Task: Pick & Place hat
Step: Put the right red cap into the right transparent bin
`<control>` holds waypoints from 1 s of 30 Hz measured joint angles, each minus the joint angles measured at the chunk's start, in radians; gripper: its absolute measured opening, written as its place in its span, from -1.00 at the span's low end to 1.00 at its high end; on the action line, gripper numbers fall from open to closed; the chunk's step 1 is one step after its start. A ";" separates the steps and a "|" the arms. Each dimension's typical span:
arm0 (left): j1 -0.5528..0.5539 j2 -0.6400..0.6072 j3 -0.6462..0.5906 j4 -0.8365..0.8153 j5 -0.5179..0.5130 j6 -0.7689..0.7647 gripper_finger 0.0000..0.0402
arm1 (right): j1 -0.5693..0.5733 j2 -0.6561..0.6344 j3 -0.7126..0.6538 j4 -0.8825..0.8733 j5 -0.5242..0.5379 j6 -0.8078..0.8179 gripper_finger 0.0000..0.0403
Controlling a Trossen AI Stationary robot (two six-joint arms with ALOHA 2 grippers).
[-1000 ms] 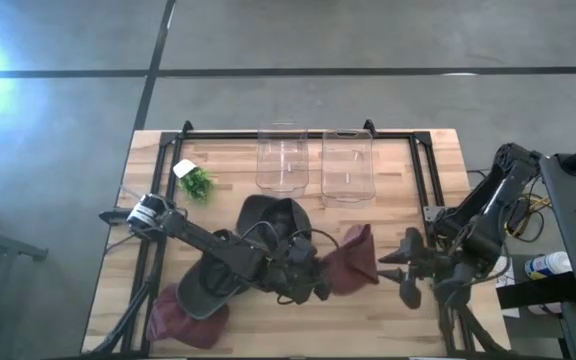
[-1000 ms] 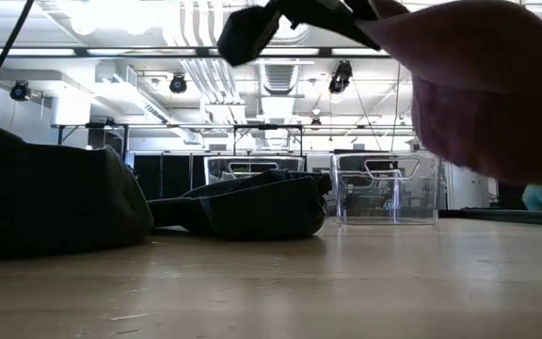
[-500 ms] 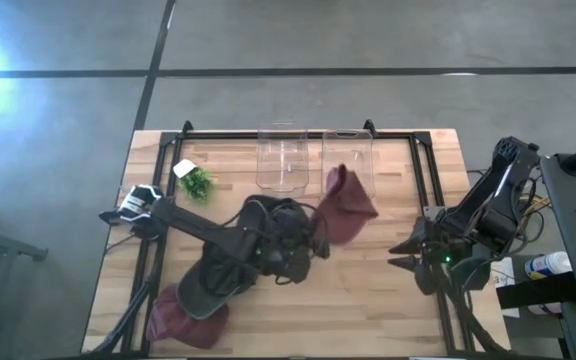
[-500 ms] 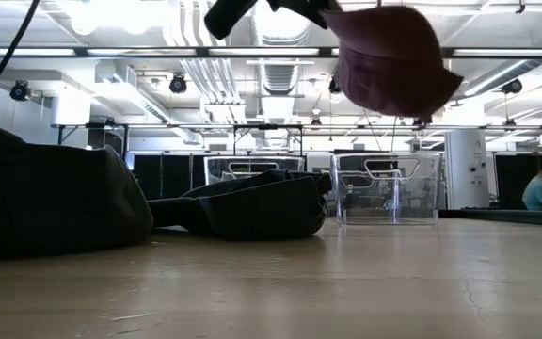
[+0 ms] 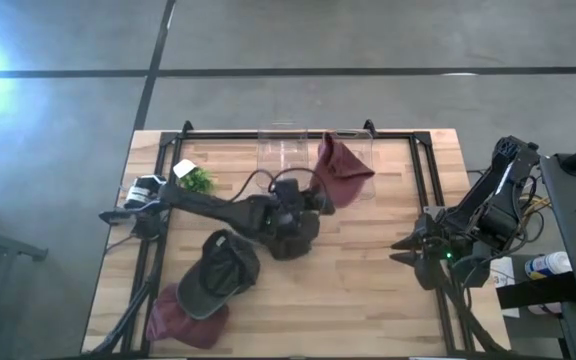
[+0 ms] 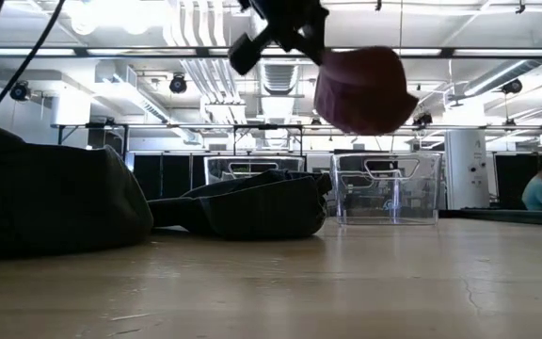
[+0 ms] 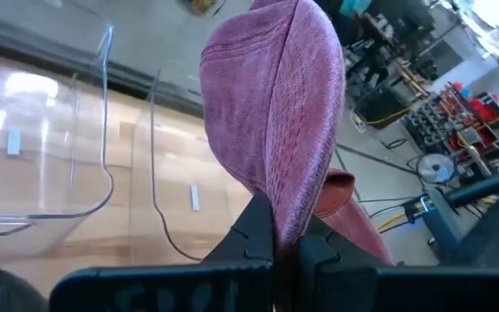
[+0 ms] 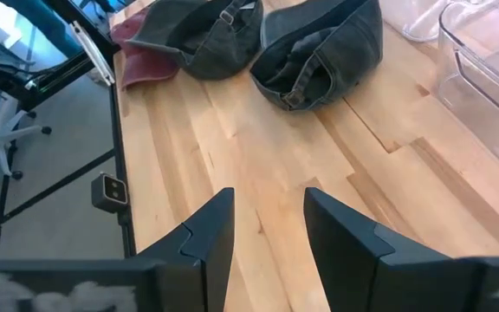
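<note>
From above, the left hand [image 5: 318, 196] is up near the back of the table [image 5: 368, 290], pinching a maroon hat [image 5: 341, 172] that hangs over the nearer rim of the right-hand clear bin [image 5: 350, 160]. The worry here: the cloth looks only partly over the opening, so a release now could drape it on the rim or spill it outside. A second clear bin [image 5: 281, 158] sits just beside, and drifting that way would put the hat in the wrong one. The right hand [image 5: 405, 252] waits at the table's right edge, fingers spread, well apart from the action.

Down at table level, the hat [image 6: 363, 89] dangles high above the bin [image 6: 387, 188], with a dark cap [image 6: 252, 203] lying on the table nearby. From that height, limp fabric could flop sideways as it falls.

The left wrist camera shows the fingers [image 7: 256, 227] pressed together on a thin fold of the hat [image 7: 275, 113]. It's a narrow pinch, and a jerk might let it slip early.

The right wrist camera shows its own fingers [image 8: 206, 238] apart over bare wood, with two dark caps [image 8: 258, 39] and another maroon hat [image 8: 137, 61] farther off, untouched.
</note>
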 joint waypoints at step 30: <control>0.108 0.149 -0.005 0.051 0.157 -0.478 -0.97 | 0.000 -0.001 -0.001 -0.119 0.026 0.127 -0.32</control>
